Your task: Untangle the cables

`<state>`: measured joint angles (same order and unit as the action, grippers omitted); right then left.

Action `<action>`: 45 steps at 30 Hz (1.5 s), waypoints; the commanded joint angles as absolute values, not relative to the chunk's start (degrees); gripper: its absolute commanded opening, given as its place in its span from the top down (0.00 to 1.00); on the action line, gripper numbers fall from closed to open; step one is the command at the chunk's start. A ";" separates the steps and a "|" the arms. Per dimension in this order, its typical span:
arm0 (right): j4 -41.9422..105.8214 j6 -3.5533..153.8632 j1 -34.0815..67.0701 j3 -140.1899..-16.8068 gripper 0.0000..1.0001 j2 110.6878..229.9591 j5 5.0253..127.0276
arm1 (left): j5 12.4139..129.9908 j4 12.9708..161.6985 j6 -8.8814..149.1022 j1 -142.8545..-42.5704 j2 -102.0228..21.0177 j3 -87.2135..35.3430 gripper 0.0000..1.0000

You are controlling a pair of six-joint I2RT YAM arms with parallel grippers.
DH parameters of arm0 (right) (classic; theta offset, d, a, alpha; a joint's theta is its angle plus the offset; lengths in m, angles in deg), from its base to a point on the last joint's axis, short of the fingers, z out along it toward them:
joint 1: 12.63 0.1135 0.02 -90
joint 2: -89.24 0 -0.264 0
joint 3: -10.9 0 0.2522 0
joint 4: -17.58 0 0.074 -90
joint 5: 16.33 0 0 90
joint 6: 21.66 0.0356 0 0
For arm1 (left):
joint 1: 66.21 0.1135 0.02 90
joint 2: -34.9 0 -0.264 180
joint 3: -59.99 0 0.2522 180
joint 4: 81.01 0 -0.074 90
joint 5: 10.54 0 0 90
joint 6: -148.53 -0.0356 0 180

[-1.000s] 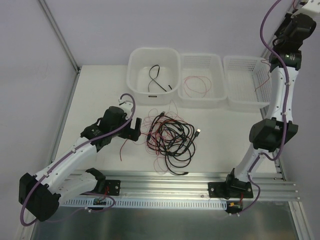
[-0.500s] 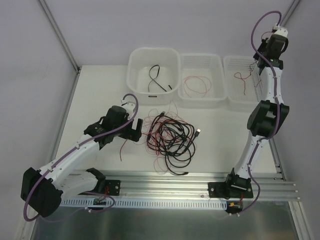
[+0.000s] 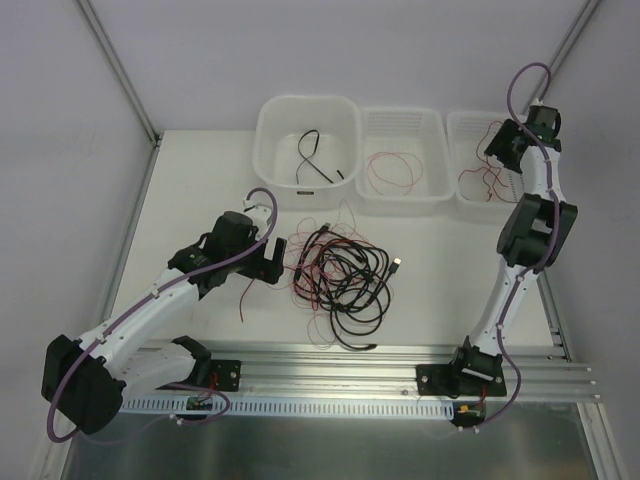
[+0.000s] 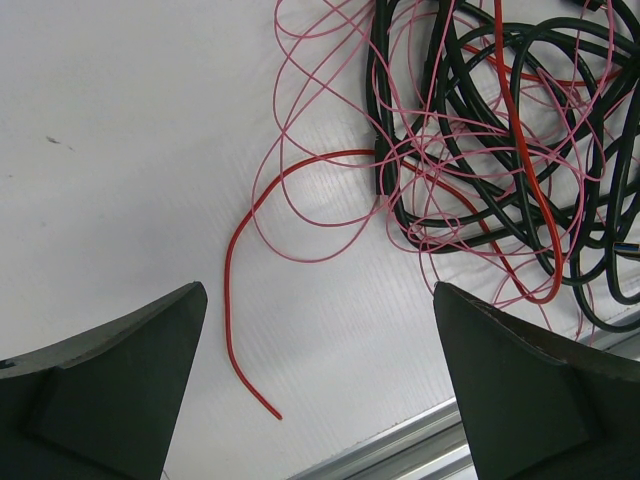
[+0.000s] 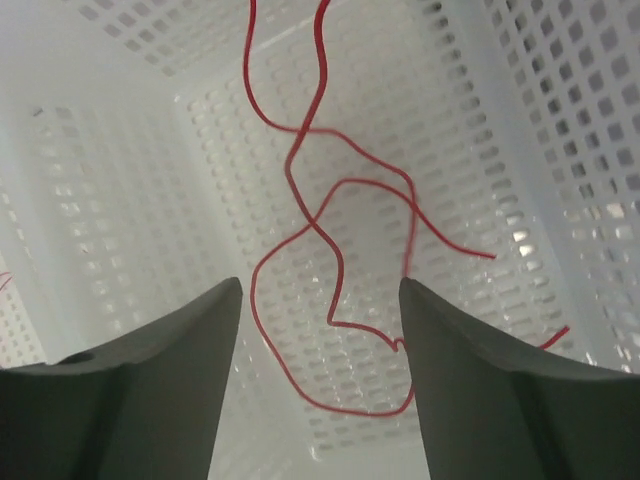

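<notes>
The right claw point(image 3: 497, 148) was high above the far right corner a second ago with a thin red wire trailing from it. It has now come down over the right basket point(image 3: 480, 208) at the far right edge of the worktop. That red wire point(image 3: 478, 180) now lies in loose curves on the basket floor. We judge that one more strand is freed and sorted. It joins the red loop point(image 3: 390, 172) in the middle basket point(image 3: 400, 203) and the black cable point(image 3: 318, 160) in the left tub point(image 3: 300, 200).

In the right wrist view the claw's fingers stand well apart, with the wire lying on the mesh beyond them. Nothing is pinched between them, and we see no contact with the wire or the basket walls.

The left claw point(image 3: 270, 258) hovers just left of the remaining tangle point(image 3: 340, 275) in the middle of the worktop and has hardly moved. Its jaws are spread wide and hold nothing. Below them a stiffer red wire end point(image 4: 229, 290) lies on the bare worktop and runs into the knot of black cables point(image 4: 380, 120) and thin pink strands point(image 4: 300, 259). We judge that most of the work remains there, and that loose red end looks the easiest next pick.
</notes>
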<state>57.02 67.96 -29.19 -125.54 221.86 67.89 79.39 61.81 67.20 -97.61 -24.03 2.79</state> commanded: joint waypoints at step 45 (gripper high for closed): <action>52.00 65.26 23.75 -57.36 0.44 160.96 70.06 | 69.80 64.75 74.61 -98.29 -28.01 -3.68 0.12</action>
<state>54.74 65.09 23.22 -55.81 161.10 69.37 72.72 62.58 72.86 -97.68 -25.30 1.09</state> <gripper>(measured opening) 0.564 0.906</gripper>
